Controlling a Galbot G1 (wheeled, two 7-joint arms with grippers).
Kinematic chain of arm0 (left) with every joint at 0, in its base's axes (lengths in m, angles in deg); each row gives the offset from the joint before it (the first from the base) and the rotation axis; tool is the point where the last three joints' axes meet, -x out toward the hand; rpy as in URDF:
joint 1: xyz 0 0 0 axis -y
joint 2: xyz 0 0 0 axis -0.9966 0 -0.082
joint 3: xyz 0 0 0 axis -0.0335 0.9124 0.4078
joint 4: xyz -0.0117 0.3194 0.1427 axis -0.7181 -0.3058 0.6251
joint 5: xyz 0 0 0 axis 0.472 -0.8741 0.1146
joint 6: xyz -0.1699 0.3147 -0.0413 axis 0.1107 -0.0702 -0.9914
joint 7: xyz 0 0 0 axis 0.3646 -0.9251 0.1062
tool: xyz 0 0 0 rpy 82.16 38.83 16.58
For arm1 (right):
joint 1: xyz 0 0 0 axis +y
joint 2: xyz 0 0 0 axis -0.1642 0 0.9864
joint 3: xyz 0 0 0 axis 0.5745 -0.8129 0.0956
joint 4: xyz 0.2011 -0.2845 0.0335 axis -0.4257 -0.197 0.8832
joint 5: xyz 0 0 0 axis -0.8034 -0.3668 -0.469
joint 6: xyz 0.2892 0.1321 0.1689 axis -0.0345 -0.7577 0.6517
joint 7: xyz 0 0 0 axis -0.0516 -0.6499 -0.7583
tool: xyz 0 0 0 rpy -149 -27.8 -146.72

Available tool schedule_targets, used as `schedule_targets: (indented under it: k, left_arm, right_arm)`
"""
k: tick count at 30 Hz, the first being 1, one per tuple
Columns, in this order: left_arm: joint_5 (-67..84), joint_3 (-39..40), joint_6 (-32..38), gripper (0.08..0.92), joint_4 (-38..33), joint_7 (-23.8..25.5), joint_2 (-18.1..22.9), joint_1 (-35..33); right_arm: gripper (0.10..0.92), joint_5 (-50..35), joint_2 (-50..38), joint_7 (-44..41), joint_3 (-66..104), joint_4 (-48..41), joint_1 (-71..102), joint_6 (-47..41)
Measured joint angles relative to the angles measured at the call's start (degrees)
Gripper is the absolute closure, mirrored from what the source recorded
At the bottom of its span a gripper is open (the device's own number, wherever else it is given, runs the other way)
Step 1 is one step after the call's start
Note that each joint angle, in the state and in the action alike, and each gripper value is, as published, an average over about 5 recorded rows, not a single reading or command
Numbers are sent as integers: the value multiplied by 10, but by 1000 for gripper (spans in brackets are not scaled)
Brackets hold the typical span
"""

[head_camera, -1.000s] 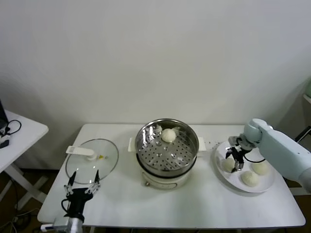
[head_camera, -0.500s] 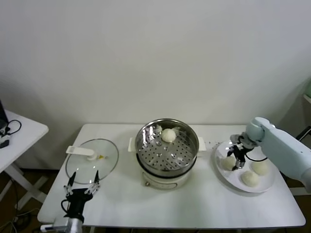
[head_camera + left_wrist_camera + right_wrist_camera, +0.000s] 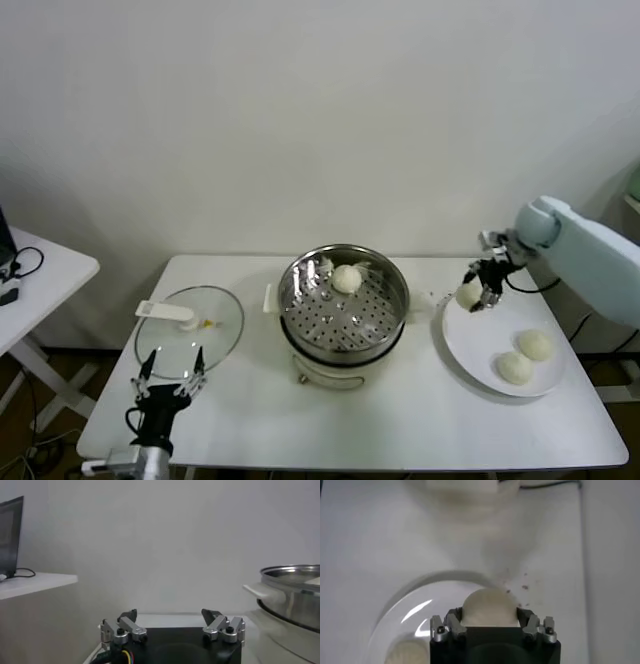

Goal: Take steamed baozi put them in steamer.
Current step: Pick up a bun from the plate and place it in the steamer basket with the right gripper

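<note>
My right gripper (image 3: 474, 294) has just lifted a small cream-white dough bun (image 3: 468, 295) off the flat white plate (image 3: 480, 350), jaws clamped on it; two remain there, one sits in the shiny steel steamer (image 3: 343, 300), my next stop. My left gripper (image 3: 168, 381) waits, jaws spread

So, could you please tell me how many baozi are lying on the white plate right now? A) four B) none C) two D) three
C: two baozi lie on the plate, a third is held in the right tool above the plate's edge, and a fourth sits in the steamer.
</note>
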Motion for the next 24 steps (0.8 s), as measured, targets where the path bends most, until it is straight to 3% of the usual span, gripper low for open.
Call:
schedule_targets:
  k: [12,24]
  left_arm:
    - [-3,4,-1,177,-10,1,-5,-1]
    - [-18,13,-1,177,-17,2,-4,1]
  right_arm:
    - [314,-192,76,15,-155,21,-154,-41]
    - [318,-259,163,41,-197,36,-161,-73]
